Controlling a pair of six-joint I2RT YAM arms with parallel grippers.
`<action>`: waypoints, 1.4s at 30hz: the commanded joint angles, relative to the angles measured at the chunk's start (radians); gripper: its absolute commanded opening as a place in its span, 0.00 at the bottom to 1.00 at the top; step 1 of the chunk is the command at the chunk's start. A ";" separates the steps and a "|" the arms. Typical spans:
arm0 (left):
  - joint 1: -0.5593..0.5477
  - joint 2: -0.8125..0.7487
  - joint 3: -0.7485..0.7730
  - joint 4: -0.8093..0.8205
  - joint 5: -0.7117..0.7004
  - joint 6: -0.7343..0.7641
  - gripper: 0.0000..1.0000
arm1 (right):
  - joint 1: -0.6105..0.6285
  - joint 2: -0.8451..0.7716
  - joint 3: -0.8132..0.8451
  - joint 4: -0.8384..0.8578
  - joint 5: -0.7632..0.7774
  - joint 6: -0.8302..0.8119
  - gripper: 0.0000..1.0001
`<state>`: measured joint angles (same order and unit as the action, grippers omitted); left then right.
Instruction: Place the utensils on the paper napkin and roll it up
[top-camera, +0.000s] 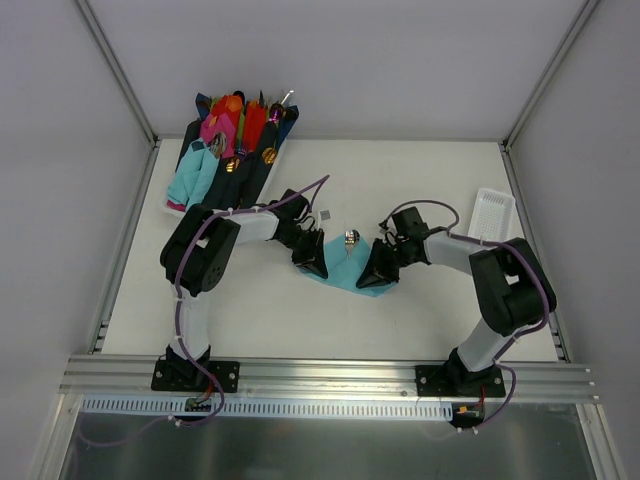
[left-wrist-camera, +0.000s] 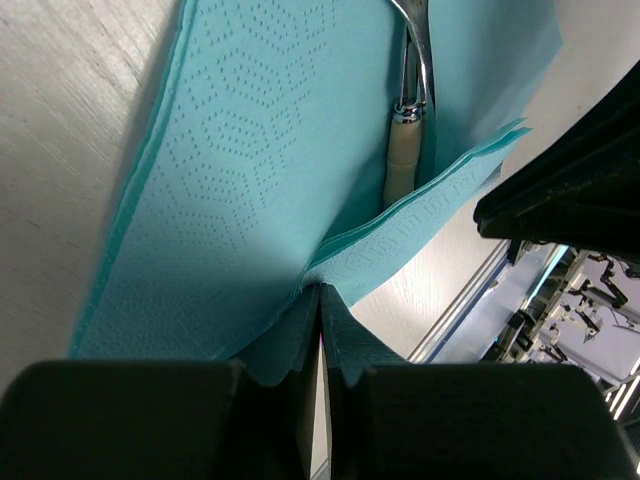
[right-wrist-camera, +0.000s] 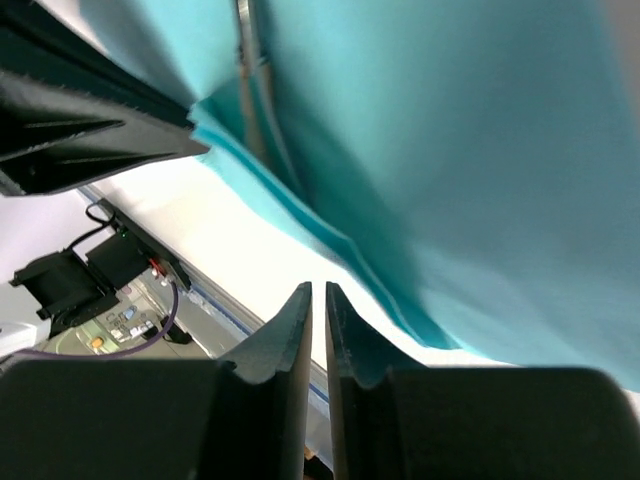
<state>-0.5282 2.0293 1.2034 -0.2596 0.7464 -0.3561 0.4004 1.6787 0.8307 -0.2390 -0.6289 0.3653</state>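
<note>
Paper napkin (left-wrist-camera: 230, 200) edge — in left hand (left-wrist-camera: 320, 295)

the left gripper (top-camera: 318, 268) blocks the left edge of the paper napkin (top-camera: 348, 265), the right gripper (top-camera: 375, 280) its right edge. on its near side the table (top-camera: 300, 320) lies free; the bundle tray (top-camera: 171, 208) stands well beyond, far-left.

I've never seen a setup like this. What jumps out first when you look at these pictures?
The teal paper napkin sits in the middle of the scene, where the left gripper and the right gripper meet from either side; the left one pinches its folded edge. A shiny utensil lies tucked in the napkin's fold. At the far left, a heap of pink, red and navy napkin bundles draws the eye too.
</note>
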 joint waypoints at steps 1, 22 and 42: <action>0.005 0.031 0.008 -0.041 -0.071 0.011 0.04 | 0.037 -0.036 0.030 0.010 -0.031 0.015 0.12; 0.005 0.043 0.012 -0.041 -0.062 0.012 0.03 | -0.047 0.049 -0.070 0.026 -0.018 0.000 0.11; 0.008 0.032 0.007 -0.038 -0.059 0.003 0.00 | -0.161 -0.063 -0.085 -0.174 -0.014 -0.181 0.11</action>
<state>-0.5282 2.0422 1.2133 -0.2668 0.7498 -0.3565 0.2470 1.6669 0.7235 -0.3271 -0.6849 0.2348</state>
